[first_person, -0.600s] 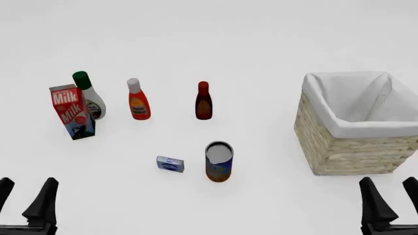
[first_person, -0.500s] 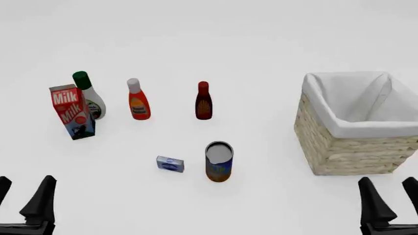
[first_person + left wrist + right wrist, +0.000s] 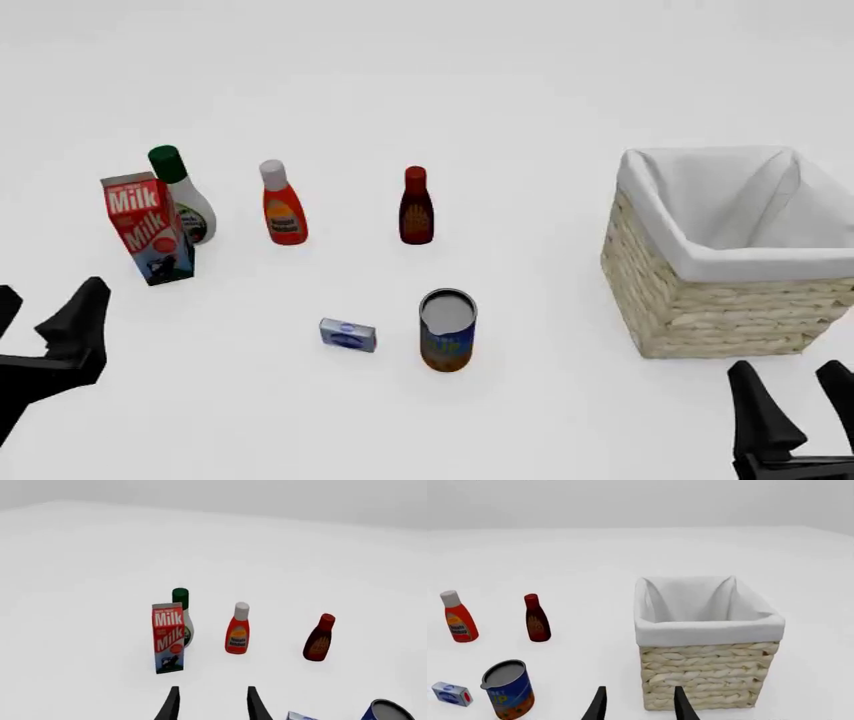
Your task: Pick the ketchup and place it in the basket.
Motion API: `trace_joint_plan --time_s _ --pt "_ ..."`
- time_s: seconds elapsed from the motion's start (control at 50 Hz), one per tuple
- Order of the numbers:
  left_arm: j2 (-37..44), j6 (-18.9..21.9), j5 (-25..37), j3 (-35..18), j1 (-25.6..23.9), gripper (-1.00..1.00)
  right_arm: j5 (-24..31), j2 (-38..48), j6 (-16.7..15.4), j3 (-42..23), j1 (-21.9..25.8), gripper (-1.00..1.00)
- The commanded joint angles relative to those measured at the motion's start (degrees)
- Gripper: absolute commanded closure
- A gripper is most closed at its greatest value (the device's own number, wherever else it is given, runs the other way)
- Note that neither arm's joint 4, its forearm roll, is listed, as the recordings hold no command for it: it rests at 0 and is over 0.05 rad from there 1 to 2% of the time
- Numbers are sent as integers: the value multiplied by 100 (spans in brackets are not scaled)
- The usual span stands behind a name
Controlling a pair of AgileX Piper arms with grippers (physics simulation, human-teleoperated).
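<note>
The ketchup [image 3: 282,210], a red-orange squeeze bottle with a grey-white cap, stands upright at the back left; it also shows in the left wrist view [image 3: 237,632] and the right wrist view [image 3: 459,622]. The wicker basket [image 3: 721,312] with white lining stands at the right and is empty [image 3: 707,675]. My left gripper [image 3: 47,312] is open and empty at the left edge, well short of the ketchup [image 3: 212,696]. My right gripper [image 3: 790,392] is open and empty at the lower right, in front of the basket [image 3: 639,696].
A milk carton [image 3: 147,228] and a white bottle with a green cap [image 3: 180,195] stand left of the ketchup. A smaller dark-red bottle [image 3: 415,205] stands to its right. A blue tin can [image 3: 447,328] and a small blue-white box [image 3: 347,333] sit mid-table.
</note>
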Motion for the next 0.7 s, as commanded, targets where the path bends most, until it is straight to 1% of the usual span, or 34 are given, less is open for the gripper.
trace_joint_plan --time_s 0.02,0.04,0.06,0.1,0.14,0.16,0.2,0.22,0.32,0.36,0.38,0.42,0.44,0.48,0.58,0.62,0.64,0.7 --pt "1216 53 -177 -782 -8 -100 3 -5 82 -3 -38 -100" --pt "1343 104 -125 -911 -71 -100 -8 4 73 -2 -36 -100" --pt "1401 26 -45 -1048 -90 -100 -17 14 71 -2 -33 -100" --pt "1642 -121 73 -1312 -290 -100 -41 42 98 3 -19 -100" --pt "1774 -102 126 -1445 -262 -100 -45 47 97 3 -16 -100" --pt "1895 -166 189 -1572 -406 -100 -53 63 101 1 -20 -100" --pt "1947 -91 312 -1795 -363 -100 -45 65 110 -5 -48 -100" --pt "1948 -91 313 -1797 -363 -100 -45 65 110 -5 -48 -100" --pt "2186 -170 616 -2286 -531 -100 -33 37 120 1 -63 -100" --pt "2442 -327 750 -2474 -568 -100 -77 102 148 2 -69 -100" --pt "2494 -241 785 -2557 -560 -100 -86 115 174 -1 -98 -100" --pt "2517 -244 813 -2601 -594 -100 -81 109 169 1 -83 -100" --pt "2645 -214 902 -2726 -674 -100 -71 96 165 0 -82 -100" --pt "2787 -280 956 -2896 -589 -100 -101 140 172 0 -85 -100" --pt "3054 -109 1113 -3196 -629 -100 -103 145 200 0 -81 -100" --pt "3159 -37 1241 -3410 -661 -100 -100 141 197 1 -79 -100" --pt "3160 -37 1242 -3412 -661 -100 -101 141 197 1 -79 -100" --pt "3315 -31 1424 -3670 -707 -100 -112 152 202 1 -77 -100"
